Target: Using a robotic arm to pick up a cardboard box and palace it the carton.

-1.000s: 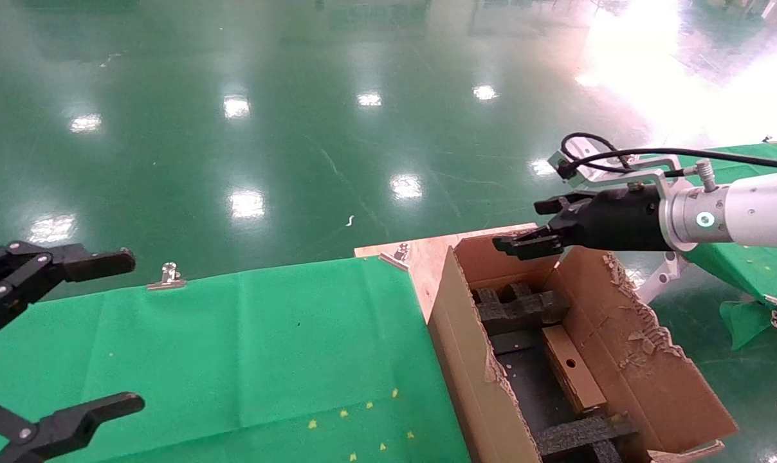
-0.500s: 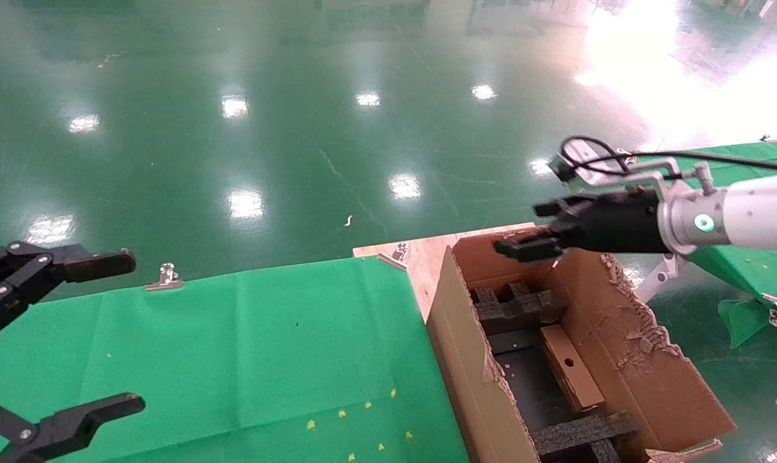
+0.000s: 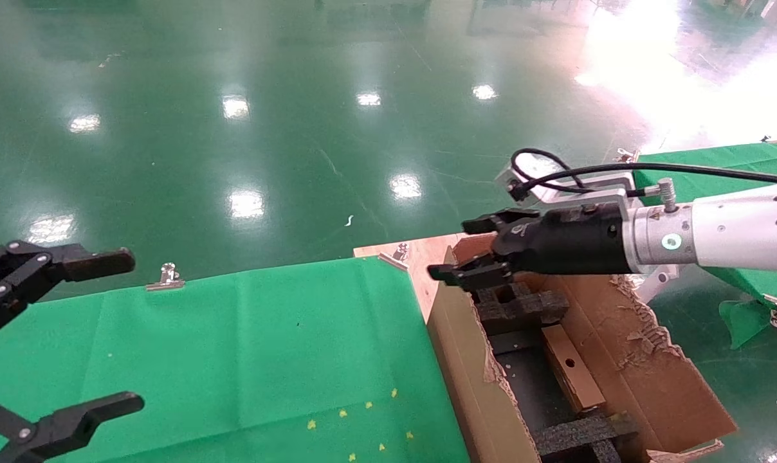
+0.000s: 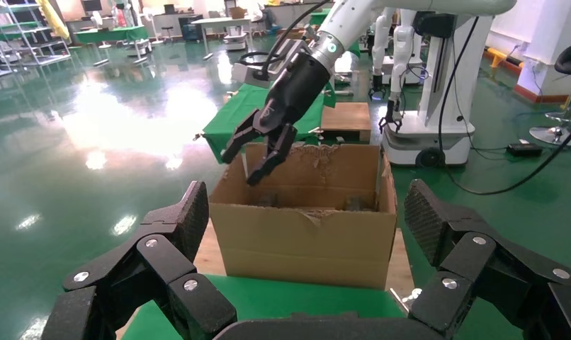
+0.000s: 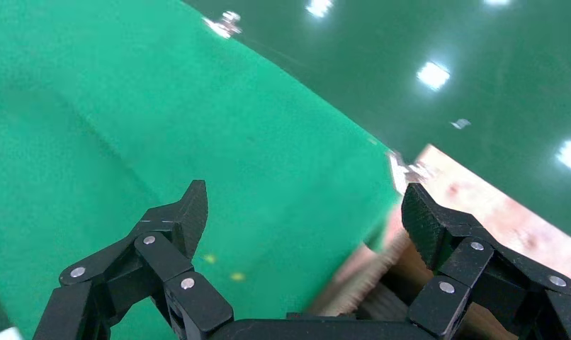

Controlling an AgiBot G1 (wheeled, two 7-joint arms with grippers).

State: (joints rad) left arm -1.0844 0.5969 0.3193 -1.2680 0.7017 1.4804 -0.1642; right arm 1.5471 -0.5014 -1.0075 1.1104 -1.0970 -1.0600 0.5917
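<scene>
The small brown cardboard box point(image 3: 572, 376), with a round hole in its top, lies inside the carton point(image 3: 466, 366) between black foam inserts point(image 3: 520, 305). The carton also shows in the left wrist view point(image 4: 311, 241). My white right arm reaches in from the right. Its black right gripper point(image 3: 453, 249) is open and empty above the carton's far-left corner, and also shows in the left wrist view point(image 4: 241, 166). In the right wrist view it point(image 5: 305, 212) hangs over the edge of the green cloth. My all-black left gripper point(image 3: 130, 331) is open and empty at the far left; its own view point(image 4: 307, 212) faces the carton.
A table covered in green cloth point(image 3: 266, 347) lies left of the carton, held by metal clips point(image 3: 166, 276). A plywood board point(image 3: 420, 254) sticks out beside the carton. Another green-covered table point(image 3: 749, 161) stands at the right. The carton's right flap point(image 3: 646, 360) is torn.
My right arm has swung left, from above the carton's far end to above its far-left corner next to the green cloth. It stays open and empty. The left arm has not moved.
</scene>
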